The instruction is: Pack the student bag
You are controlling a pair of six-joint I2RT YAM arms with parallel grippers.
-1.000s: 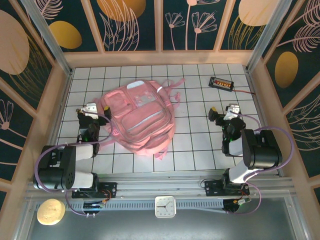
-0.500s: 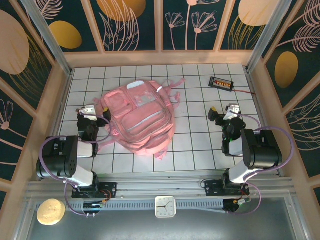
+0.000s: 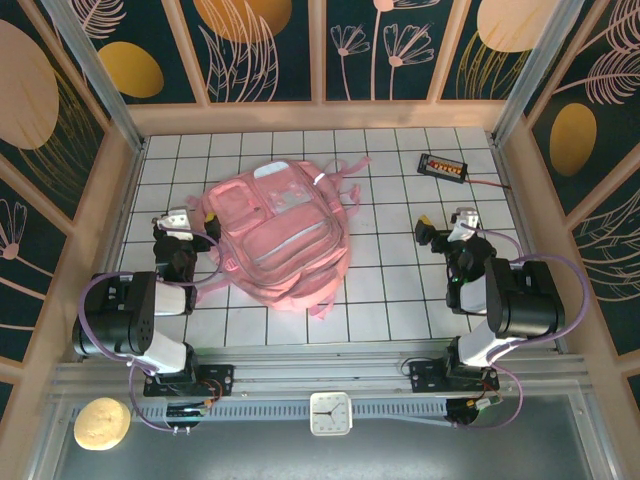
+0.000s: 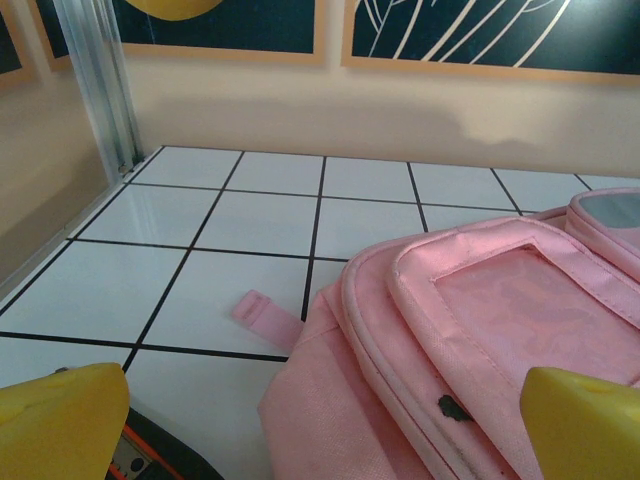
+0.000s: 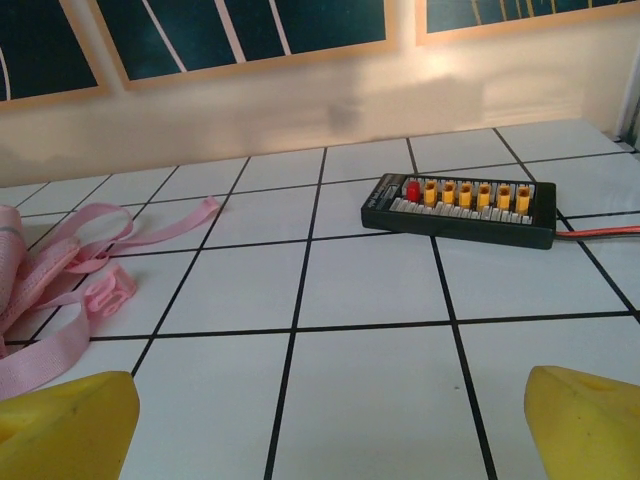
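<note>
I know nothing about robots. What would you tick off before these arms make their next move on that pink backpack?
1. Left gripper open and empty: ok, its yellow fingers stand wide apart.
2. Right gripper open and empty: ok.
3. Student bag within reach: ok, it lies flat on the tiled table, right beside the left gripper.
4. Bag opened for packing: cannot tell; no open zip shows.
5. Straps out of the way: not ok, loose pink straps lie across the tiles on the right gripper's side.
6. Black connector board clear of both arms: ok, it lies apart near the far right corner.
</note>
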